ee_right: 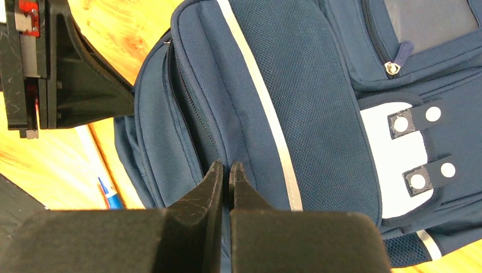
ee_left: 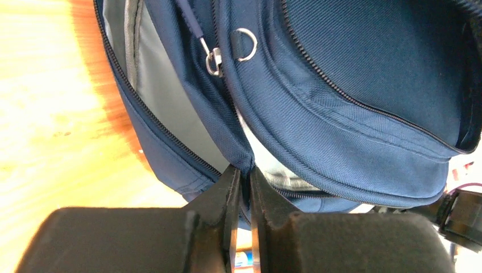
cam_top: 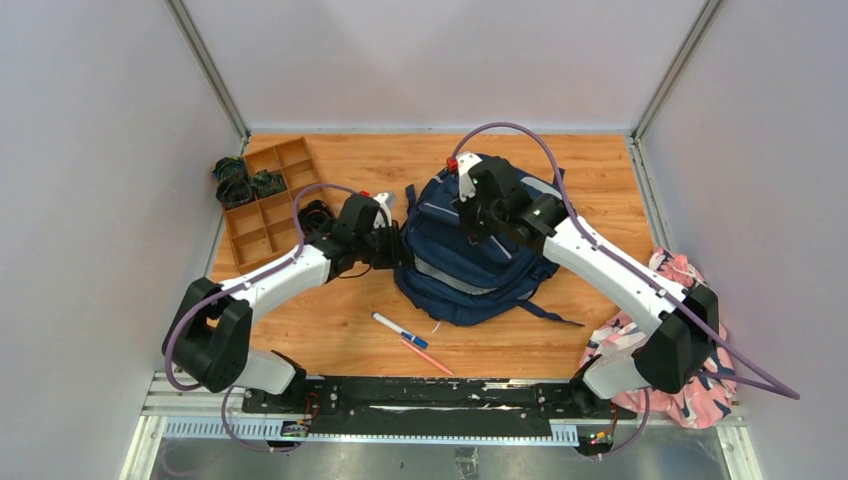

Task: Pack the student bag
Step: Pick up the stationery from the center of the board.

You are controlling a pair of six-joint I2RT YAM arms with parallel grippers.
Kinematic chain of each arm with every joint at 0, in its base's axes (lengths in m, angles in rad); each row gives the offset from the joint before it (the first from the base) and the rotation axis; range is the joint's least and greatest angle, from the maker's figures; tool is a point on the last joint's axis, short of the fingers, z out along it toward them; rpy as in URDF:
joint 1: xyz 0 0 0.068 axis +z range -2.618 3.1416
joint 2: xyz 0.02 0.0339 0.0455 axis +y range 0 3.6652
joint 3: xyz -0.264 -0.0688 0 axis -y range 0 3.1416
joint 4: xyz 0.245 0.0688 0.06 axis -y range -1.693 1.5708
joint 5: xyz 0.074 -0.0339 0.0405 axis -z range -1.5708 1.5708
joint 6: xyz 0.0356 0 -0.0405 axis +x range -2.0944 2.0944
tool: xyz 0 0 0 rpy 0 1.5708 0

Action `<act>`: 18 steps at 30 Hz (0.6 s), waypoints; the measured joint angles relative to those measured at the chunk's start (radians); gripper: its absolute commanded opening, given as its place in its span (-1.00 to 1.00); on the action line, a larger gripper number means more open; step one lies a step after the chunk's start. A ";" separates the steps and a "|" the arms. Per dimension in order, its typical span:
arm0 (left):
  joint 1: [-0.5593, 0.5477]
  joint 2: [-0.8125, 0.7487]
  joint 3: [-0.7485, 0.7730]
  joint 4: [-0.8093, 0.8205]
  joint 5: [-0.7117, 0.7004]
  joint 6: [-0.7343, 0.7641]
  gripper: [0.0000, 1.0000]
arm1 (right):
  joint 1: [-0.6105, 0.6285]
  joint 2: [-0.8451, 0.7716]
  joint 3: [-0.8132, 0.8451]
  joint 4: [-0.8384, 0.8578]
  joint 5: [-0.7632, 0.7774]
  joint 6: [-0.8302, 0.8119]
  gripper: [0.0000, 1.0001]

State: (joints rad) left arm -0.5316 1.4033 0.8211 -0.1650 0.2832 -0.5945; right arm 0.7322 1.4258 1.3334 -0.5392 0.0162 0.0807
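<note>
Two pincers, one bag.

Left wrist view: the left gripper (ee_left: 244,173) is closed on a fold of the student bag (ee_left: 352,79), with the navy edge running straight in between the tips. Beside the pinch an unzipped seam gapes, showing grey lining (ee_left: 156,85). A metal D-ring (ee_left: 244,44) and a zip pull (ee_left: 213,60) sit further up. Likely reason for the hold: pin one lip of the opening so it can be spread.

Right wrist view: the right gripper (ee_right: 225,169) is shut, tips together on the bag's side panel just beside a zip line (ee_right: 185,108). Cannot tell whether cloth is caught between them. A light stripe (ee_right: 264,114) and a white patch (ee_right: 378,170) with studded tabs lie off to the side. The placement suggests it is after the opposite lip, or the zip itself.

Top view: the bag lies flat mid-table (cam_top: 330,330), between the arms. The left gripper is at its left edge, the right gripper over its upper middle. A blue-and-white pen (cam_top: 399,330) and a pink pencil (cam_top: 427,358) lie on the wood just in front of the bag, outside it. They are probably cargo, parked within reach. A compartment tray (cam_top: 262,205) sits far left, with dark items in its far cells. A patterned cloth bundle (cam_top: 683,268) lies at the right edge, under the right arm. Judgement: opening stage, nothing seen packed yet.
</note>
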 measured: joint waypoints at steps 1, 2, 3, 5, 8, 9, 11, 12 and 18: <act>0.000 0.000 0.002 -0.005 -0.003 0.007 -0.27 | -0.010 0.000 0.001 -0.001 -0.015 0.006 -1.00; 0.000 0.000 0.005 -0.016 -0.005 0.014 -0.12 | -0.018 0.000 0.003 -0.001 -0.027 0.010 -1.00; 0.000 -0.003 0.010 -0.033 -0.011 0.012 0.01 | -0.024 0.000 0.005 -0.001 -0.041 0.014 -1.00; -0.001 -0.027 0.012 -0.067 -0.032 0.019 0.21 | -0.032 0.000 0.012 -0.003 -0.058 0.022 -1.00; -0.001 -0.133 0.014 -0.151 -0.103 0.020 0.25 | -0.033 0.000 0.012 -0.004 -0.069 0.031 -1.00; -0.001 -0.187 0.018 -0.189 -0.137 0.017 0.21 | -0.033 0.000 0.012 -0.004 -0.072 0.033 -1.00; -0.001 -0.270 0.024 -0.239 -0.183 0.007 0.19 | -0.034 0.000 0.012 -0.003 -0.079 0.036 -1.00; -0.002 -0.315 0.024 -0.268 -0.213 -0.009 0.20 | -0.034 0.000 0.012 -0.003 -0.083 0.038 -1.00; -0.146 -0.463 -0.097 -0.378 -0.350 -0.199 0.19 | -0.035 0.000 0.009 -0.001 -0.102 0.048 -1.00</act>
State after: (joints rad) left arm -0.6777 0.9405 0.7238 -0.5434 -0.0666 -0.7933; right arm 0.6975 1.4261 1.3426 -0.5400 -0.0860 0.1284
